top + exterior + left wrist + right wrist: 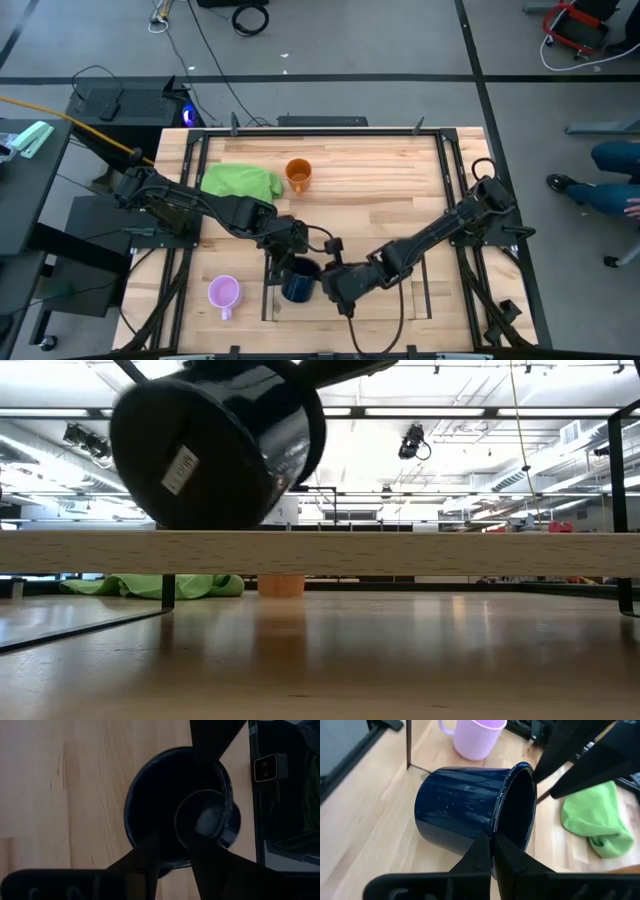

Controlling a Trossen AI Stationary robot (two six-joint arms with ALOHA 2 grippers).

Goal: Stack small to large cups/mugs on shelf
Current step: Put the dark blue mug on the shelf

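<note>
The black mug [465, 810] is tilted over the shelf [400, 552], its base turned toward the table's near edge [220, 450]. My right gripper [492, 842] is shut on its rim, reaching in from the right [335, 283]. My left gripper [170, 845] comes from the left [290, 255]; it is open, its fingers both on the mouth side of the black mug. The light purple mug [223, 293] stands on the table left of the shelf. The orange mug [298, 175] stands farther back, beside the green cloth [242, 182]. My right gripper pinches the black mug's rim [496, 827], one finger inside the mouth and one on the outer wall. The fingers slant down from the table's right. The mug is tipped; whether its lowest edge [200, 525] rests on the shelf board, I cannot tell. My left gripper does not have the rim [167, 867] between its fingers; I cannot tell whether they touch it.
The shelf's dark frame [267, 300] stands near the table's front edge, with an upright post [408, 745] close to the black mug. The two arms nearly meet over it. Bare wood lies at the table's middle and right [400, 190].
</note>
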